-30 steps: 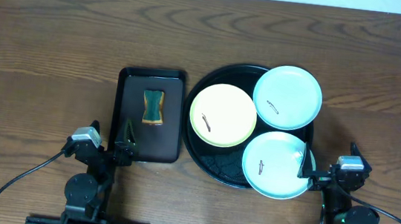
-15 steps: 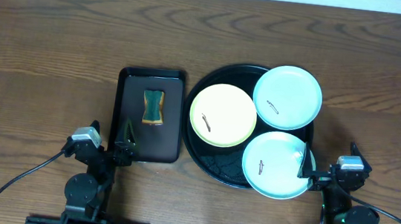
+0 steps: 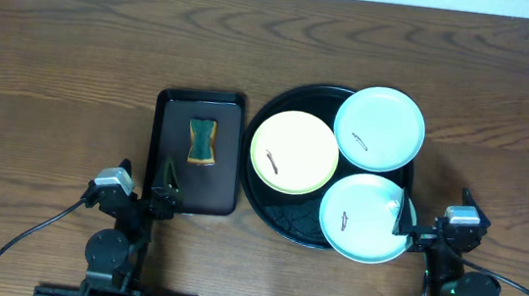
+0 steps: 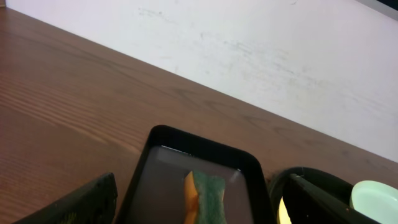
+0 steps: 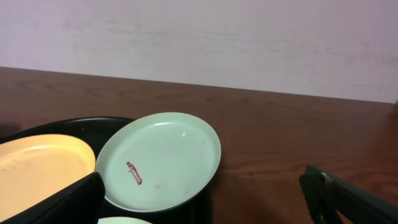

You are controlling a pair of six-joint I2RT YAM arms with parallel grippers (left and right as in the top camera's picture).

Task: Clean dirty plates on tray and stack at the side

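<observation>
The round black tray [image 3: 267, 193] holds three plates. The pale yellow plate [image 3: 295, 152] lies at its left, one mint plate [image 3: 379, 129] at the back right, another mint plate [image 3: 364, 218] at the front right; each bears a small dark smear. My left gripper [image 3: 141, 190] is open and empty at the near table edge, in front of the rectangular tray. My right gripper [image 3: 431, 221] is open and empty beside the front mint plate. The right wrist view shows the back mint plate [image 5: 160, 160] with a red smear and the yellow plate [image 5: 37, 168].
A smaller rectangular black tray [image 3: 169, 163] with a green and orange sponge [image 3: 203, 142] sits left of the round tray; it also shows in the left wrist view [image 4: 163, 180] with the sponge [image 4: 205, 196]. Bare wooden table [image 3: 56, 67] lies left and behind. A pale wall [image 4: 280, 56] stands beyond.
</observation>
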